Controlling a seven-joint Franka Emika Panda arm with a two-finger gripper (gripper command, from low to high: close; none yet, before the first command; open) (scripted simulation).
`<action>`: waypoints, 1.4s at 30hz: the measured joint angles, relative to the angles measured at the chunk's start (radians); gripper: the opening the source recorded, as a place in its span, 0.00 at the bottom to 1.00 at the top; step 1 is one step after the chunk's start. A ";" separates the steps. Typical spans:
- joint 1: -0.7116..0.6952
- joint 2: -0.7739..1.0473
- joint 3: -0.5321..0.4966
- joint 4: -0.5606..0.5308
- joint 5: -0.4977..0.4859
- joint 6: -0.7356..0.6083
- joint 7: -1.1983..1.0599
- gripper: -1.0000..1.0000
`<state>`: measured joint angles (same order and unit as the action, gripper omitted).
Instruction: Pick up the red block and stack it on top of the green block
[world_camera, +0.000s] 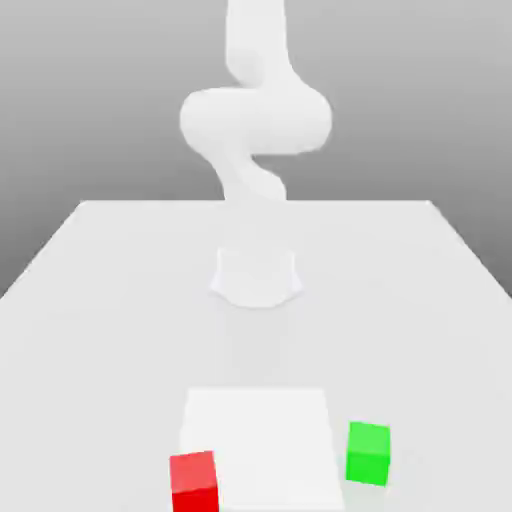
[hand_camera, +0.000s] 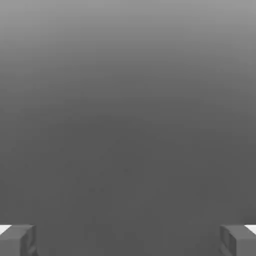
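- Facing you in the hand view, your gripper (hand_camera: 128, 241) has its fingers spread wide.
- Your red block (world_camera: 194, 482) sits toward the exterior view's left, your green block (world_camera: 368, 454) toward its right.

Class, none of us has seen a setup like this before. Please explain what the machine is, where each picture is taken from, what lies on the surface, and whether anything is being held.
The machine is a single robot arm in a computer simulation. The exterior view comes from a camera off the arm, watching the scene. The hand view comes from a camera on the arm's hand; there the two-finger gripper has its fingers wide apart, with nothing between them. On the table are a red block, towards the exterior view's left, and a green block, towards its right. A flat white square lies between them. Nothing is held.
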<state>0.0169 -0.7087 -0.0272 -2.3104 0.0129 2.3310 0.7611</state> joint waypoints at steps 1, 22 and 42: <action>0.007 0.039 -0.012 -0.004 0.006 0.013 -0.017 0.50; 0.039 0.802 -0.136 -0.091 0.106 0.274 -0.337 0.50; 0.011 0.996 -0.129 -0.104 0.089 0.364 -0.377 0.00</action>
<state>0.0279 0.2869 -0.1562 -2.4141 0.1022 2.6955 0.3837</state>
